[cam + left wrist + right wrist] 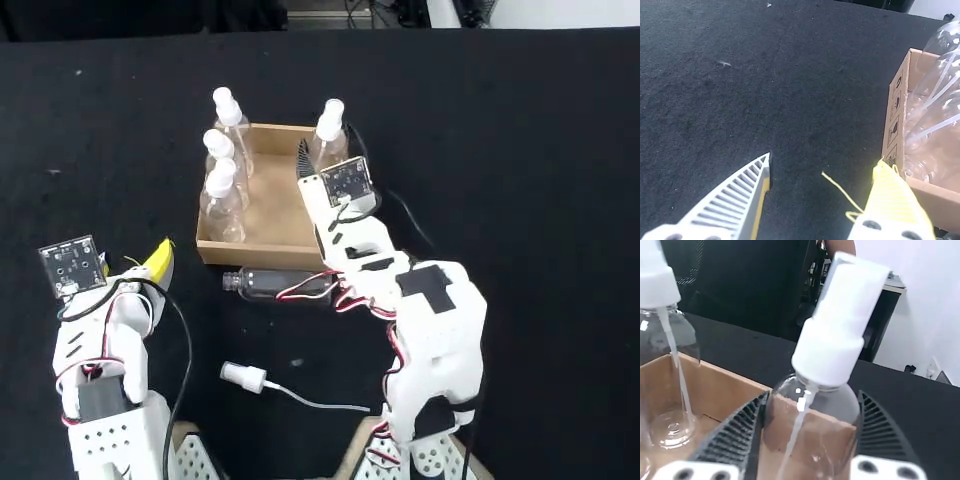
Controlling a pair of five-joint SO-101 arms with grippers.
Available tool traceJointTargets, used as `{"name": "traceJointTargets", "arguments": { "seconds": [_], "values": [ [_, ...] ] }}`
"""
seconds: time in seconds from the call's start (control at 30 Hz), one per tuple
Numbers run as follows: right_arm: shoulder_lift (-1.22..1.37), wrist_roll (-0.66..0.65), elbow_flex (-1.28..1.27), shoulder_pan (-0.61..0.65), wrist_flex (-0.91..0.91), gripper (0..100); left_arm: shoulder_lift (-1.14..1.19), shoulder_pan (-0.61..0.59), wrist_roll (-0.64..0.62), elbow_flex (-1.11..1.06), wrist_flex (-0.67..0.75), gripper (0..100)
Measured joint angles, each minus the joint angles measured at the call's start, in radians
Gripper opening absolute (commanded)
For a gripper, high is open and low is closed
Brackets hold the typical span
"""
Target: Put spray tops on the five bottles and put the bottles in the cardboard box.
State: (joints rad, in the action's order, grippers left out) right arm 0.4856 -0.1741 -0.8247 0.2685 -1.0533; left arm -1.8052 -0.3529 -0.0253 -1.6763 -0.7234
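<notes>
- Right gripper point(328, 160) letting go of bottle point(329, 138): black fingers point(735, 435) opening on both sides of the clear body, white spray top on.
- This bottle upright at far right corner of cardboard box point(265, 253); can't tell if its base touches the box floor.
- Right wrist view: dip tube runs down inside this bottle, cardboard wall shows through the plastic.
- Along the box's left wall, three more clear bottles stand upright in a row, each w/ spray top fitted: far bottle point(229, 112), middle bottle point(219, 152), near bottle point(222, 195).
- Near and middle bottles look to be touching; far bottle sits at the far left corner.
- Fifth bottle point(268, 283) lies on its side on the black desk point(520, 150), just in front of the box's front wall and parallel to it, neck toward the left arm, no spray top on. Right arm's red & white wires cross its other end.
- Loose spray top point(243, 377) lies on the desk nearer the arm bases, apart from fifth bottle, thin tube trailing toward the right arm's base.
- Left gripper point(824, 160) hangs over bare desk near the box's front left corner, fingers spread apart: one pale grey, one yellow.
</notes>
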Motion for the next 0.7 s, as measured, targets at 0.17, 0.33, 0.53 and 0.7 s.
{"name": "traceJointTargets", "arguments": {
  "seconds": [0.17, 0.33, 0.53, 0.7],
  "values": [
    [0.0, -0.005, 0.0, -0.002, 0.0, 33.2, 0.0, 0.0, 0.0, 0.0, 0.0, 21],
    [0.0, -0.006, 0.0, 0.0, 0.0, 31.9, 0.0, 0.0, 0.0, 0.0, 0.0, 21],
    [0.0, -0.006, 0.0, 0.0, 0.0, 31.9, 0.0, 0.0, 0.0, 0.0, 0.0, 21],
    [0.0, -0.006, -0.002, 0.0, 0.0, 31.9, 0.0, 0.0, 0.0, 0.0, 0.0, 21]
  ]
}}
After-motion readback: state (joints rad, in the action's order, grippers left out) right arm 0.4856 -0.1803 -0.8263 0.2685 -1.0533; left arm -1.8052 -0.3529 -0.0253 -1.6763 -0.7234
